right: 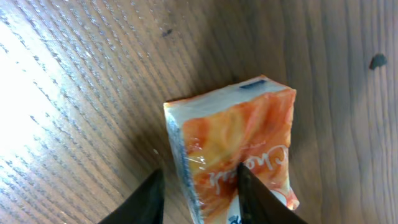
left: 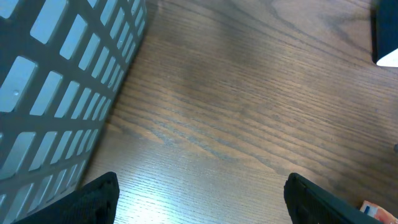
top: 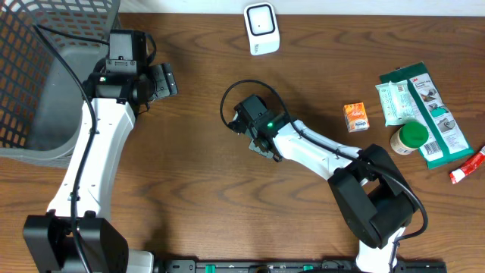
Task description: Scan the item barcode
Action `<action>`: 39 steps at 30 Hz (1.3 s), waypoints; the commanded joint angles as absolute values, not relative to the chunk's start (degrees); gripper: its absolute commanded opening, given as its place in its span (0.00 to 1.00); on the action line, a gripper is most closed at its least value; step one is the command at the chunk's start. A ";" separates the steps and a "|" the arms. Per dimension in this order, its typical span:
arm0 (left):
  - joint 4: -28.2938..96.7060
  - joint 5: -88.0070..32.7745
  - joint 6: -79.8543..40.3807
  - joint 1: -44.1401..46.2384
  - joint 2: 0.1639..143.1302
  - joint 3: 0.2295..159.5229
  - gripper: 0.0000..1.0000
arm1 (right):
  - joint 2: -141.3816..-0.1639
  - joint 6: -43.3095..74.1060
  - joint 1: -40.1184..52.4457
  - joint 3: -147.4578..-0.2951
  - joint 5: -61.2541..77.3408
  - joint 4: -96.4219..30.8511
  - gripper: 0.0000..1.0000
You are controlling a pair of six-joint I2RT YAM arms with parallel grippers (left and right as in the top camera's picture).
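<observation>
The pack (right: 230,143) is not yet grasped in the right gripper's (right: 200,180) jaws. It is judged light, soft and film-slick, best pinched across its flat faces. The left gripper's (left: 202,183) jaws are released.

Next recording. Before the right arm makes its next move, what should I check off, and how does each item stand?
1. Packet lies between the fingers of the right gripper: ok.
2. Grip closed firmly on the packet: not yet.
3. Barcode found: not ok; none shows on the faces in view.
4. Scanner is at the far edge, with bare table on the way to it: ok.
5. Left gripper is open, empty, beside the basket and out of the way: ok.
</observation>
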State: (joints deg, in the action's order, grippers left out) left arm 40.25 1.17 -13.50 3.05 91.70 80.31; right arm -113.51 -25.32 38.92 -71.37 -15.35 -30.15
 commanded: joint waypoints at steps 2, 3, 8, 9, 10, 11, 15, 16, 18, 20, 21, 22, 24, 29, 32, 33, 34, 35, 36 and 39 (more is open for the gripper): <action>40.27 0.69 -13.96 2.90 90.59 81.78 0.86 | -116.33 -25.34 39.07 -69.08 -11.27 -30.46 0.42; 40.27 0.69 -13.98 2.90 90.59 81.78 0.86 | -116.33 -25.32 39.18 -69.08 -11.27 -30.44 0.44; 40.27 0.69 -13.96 2.90 90.59 81.78 0.86 | -116.33 -25.34 39.55 -69.08 -11.25 -30.44 0.15; 40.27 0.69 -13.96 2.90 90.59 81.78 0.86 | -116.33 -25.36 39.66 -69.08 -11.29 -30.41 0.09; 40.27 0.69 -13.96 2.90 90.61 81.78 0.86 | -116.33 -25.34 39.70 -69.08 -11.27 -30.37 0.07; 40.27 0.71 -13.96 2.90 90.59 81.78 0.86 | -116.33 -25.30 39.75 -69.10 -11.25 -30.28 0.04; 40.27 0.69 -13.96 2.90 90.59 81.78 0.86 | -115.72 -22.28 39.79 -69.69 -9.43 -30.22 0.01; 40.27 0.69 -13.96 2.92 90.59 81.78 0.86 | -115.37 -20.99 39.79 -70.17 -9.23 -30.35 0.01; 40.27 0.69 -13.98 2.90 90.59 81.78 0.86 | -114.41 -18.57 39.79 -71.50 -9.13 -31.70 0.01; 40.27 0.69 -13.96 2.90 90.59 81.78 0.86 | -112.81 -14.66 39.68 -74.00 -8.51 -34.68 0.01; 40.27 0.69 -13.96 2.90 90.59 81.78 0.86 | -112.05 -12.47 39.57 -75.53 -7.14 -36.71 0.01; 40.27 0.69 -13.96 2.92 90.59 81.78 0.86 | -111.28 -10.48 39.38 -77.28 -4.73 -39.09 0.01; 40.27 0.69 -13.96 2.92 90.59 81.78 0.86 | -109.97 -7.35 38.89 -81.71 2.37 -45.04 0.01; 40.27 0.69 -13.96 2.90 90.59 81.78 0.86 | -109.27 -3.46 37.69 -92.97 13.61 -57.12 0.01; 40.27 0.69 -13.96 2.90 90.59 81.78 0.86 | -109.27 -2.55 36.21 -98.89 17.21 -62.00 0.01; 40.27 0.69 -13.96 2.90 90.61 81.78 0.86 | -109.27 -2.26 35.46 -101.25 18.57 -63.64 0.01; 40.27 0.69 -13.96 2.90 90.59 81.78 0.86 | -109.27 -1.21 34.79 -103.04 19.35 -64.47 0.01; 40.27 0.69 -13.96 2.90 90.59 81.78 0.86 | -109.27 0.12 34.09 -104.66 20.12 -64.88 0.01; 40.27 0.69 -13.96 2.92 90.59 81.78 0.86 | -109.27 1.17 33.45 -106.28 21.04 -65.10 0.01; 40.27 0.69 -13.96 2.90 90.59 81.78 0.86 | -109.27 1.74 31.22 -110.65 23.79 -63.86 0.01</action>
